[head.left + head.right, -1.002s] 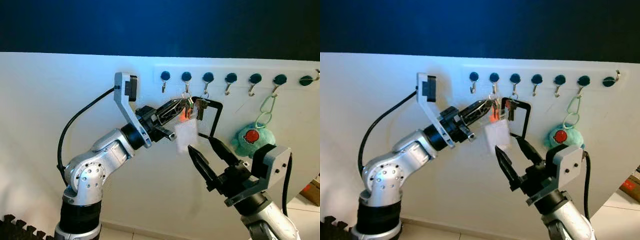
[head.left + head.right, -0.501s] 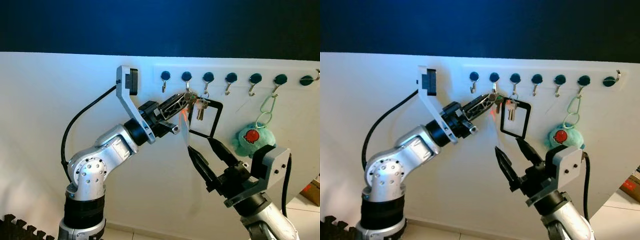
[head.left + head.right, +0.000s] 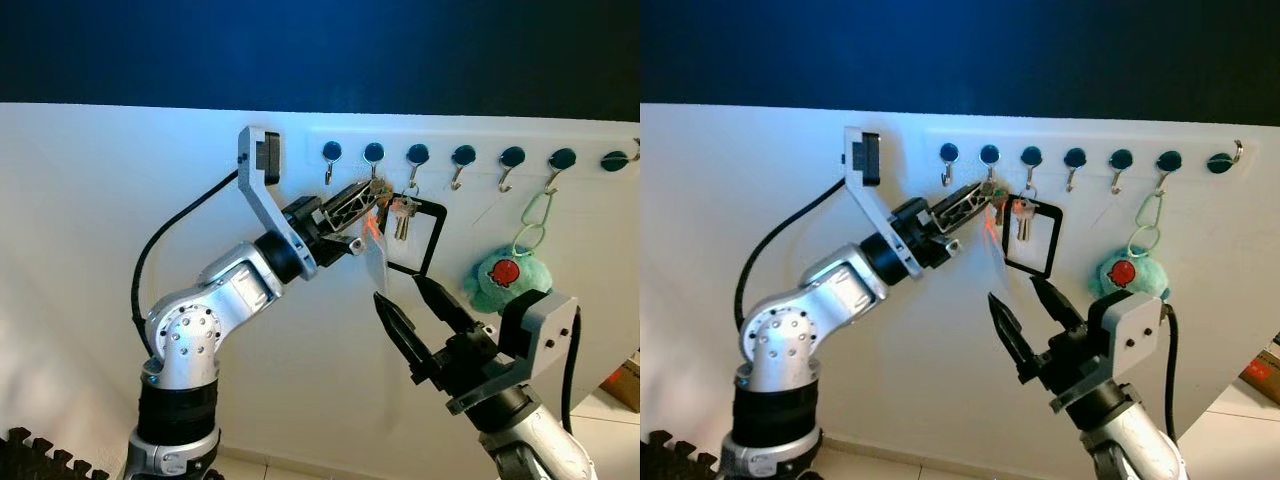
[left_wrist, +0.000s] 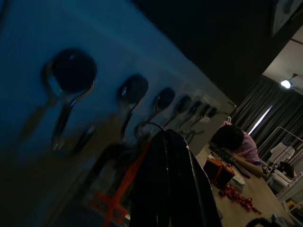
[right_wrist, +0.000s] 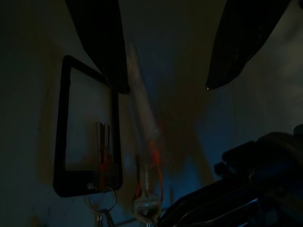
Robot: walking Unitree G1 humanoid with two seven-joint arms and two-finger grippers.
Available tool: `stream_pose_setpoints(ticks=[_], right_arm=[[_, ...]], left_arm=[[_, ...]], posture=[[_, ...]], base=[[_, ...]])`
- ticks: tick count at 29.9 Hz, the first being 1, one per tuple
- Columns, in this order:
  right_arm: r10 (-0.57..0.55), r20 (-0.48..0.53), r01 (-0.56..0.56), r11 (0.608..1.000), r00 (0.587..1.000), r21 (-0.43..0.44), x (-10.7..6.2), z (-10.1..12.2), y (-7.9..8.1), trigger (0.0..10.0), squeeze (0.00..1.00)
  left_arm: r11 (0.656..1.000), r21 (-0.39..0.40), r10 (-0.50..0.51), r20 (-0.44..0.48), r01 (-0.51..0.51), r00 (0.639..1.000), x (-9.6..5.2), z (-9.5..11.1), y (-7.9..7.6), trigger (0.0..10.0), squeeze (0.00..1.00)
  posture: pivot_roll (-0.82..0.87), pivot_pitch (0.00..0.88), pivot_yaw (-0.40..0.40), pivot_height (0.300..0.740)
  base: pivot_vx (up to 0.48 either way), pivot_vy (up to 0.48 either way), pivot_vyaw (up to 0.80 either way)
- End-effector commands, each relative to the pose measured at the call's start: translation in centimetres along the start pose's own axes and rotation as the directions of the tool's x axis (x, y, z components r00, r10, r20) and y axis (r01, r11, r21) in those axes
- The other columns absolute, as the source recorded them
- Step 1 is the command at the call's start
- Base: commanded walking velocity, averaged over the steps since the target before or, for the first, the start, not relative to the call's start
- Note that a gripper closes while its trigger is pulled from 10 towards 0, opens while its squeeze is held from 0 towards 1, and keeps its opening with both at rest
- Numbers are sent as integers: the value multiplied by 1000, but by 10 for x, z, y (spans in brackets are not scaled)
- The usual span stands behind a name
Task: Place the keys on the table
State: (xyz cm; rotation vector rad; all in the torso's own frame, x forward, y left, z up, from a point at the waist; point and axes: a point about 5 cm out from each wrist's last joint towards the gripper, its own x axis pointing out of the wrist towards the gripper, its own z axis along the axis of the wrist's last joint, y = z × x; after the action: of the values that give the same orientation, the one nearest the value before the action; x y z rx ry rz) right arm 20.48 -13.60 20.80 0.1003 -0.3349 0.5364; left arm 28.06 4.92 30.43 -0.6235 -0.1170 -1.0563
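Note:
The keys (image 3: 378, 199) hang at the second hook (image 3: 374, 153) of a white wall rail, with an orange strap (image 3: 368, 226) and a clear tag (image 3: 376, 264) dangling below. My left gripper (image 3: 372, 192) reaches up to that hook and is shut on the keys. In the left wrist view its fingers (image 4: 166, 179) are pressed together beside the orange strap (image 4: 118, 191). Lower down, my right gripper (image 3: 398, 289) is open, pointing up at the wall under the tag, apart from it. A second key set with a black frame (image 3: 417, 238) hangs from the third hook.
The rail (image 3: 485, 142) carries several blue-capped hooks. A teal plush (image 3: 504, 281) hangs on a green carabiner at the right. A black foam mat (image 3: 28, 452) lies at the lower left, a box (image 3: 628, 384) at the right edge. A seated person (image 4: 233, 141) is at a table behind.
My left arm rose and pushed closer to the hook, carrying the key bunch up. The clear tag swung and turned edge-on. The right arm stayed put.

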Motion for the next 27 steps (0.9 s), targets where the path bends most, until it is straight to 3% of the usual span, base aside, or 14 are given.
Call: stream_pose_setpoints(ticks=[1, 6, 9, 10, 12, 13, 19, 27], right_arm=[[7, -14, -7, 1000, 1000, 12, 0, -2, 2, 10000, 0], [8, -12, -8, 1000, 1000, 13, 0, -2, 4, 10000, 0], [7, -2, -7, 1000, 1000, 16, 2, -1, 4, 10000, 0], [7, -2, -7, 1000, 1000, 16, 2, -1, 4, 10000, 0], [5, 8, -5, 1000, 1000, 18, 2, 2, 2, 10000, 0], [6, 9, -6, 1000, 1000, 16, 2, 3, 1, 10000, 0], [46, 11, -45, 999, 999, -25, 5, 10, -5, 10000, 0], [143, 18, -140, 985, 990, -102, 15, 20, -3, 10000, 0]], left_arm=[[1000, -16, -10, 15, 10, 1000, 1, 0, -2, 10000, 0], [999, 41, -8, 42, 6, 999, 6, 8, -3, 10000, 0], [987, 148, -63, 18, 59, 998, -1, 12, -7, 10000, 0], [987, 148, -63, 18, 59, 998, -1, 12, -7, 10000, 0], [937, 322, -97, -138, 137, 986, -20, 1, -10, 10000, 0], [919, 361, -100, -182, 161, 978, -26, -3, -11, 10000, 0], [863, 466, -55, -301, 197, 952, -45, -16, -7, 10000, 0], [851, 497, -33, -277, 172, 960, -45, -17, -3, 10000, 0]], posture=[[-80, 97, 47, 740], [-77, 95, 50, 740], [-75, 96, 52, 740], [-75, 96, 52, 740], [-72, 98, 49, 740], [-71, 98, 49, 740], [-66, 99, 44, 740], [-58, 97, 29, 740]], base=[[0, 0, 0], [0, 0, 0], [0, 0, 0], [0, 0, 0], [0, 0, 0], [0, 0, 0], [0, 0, 0], [0, 0, 0]])
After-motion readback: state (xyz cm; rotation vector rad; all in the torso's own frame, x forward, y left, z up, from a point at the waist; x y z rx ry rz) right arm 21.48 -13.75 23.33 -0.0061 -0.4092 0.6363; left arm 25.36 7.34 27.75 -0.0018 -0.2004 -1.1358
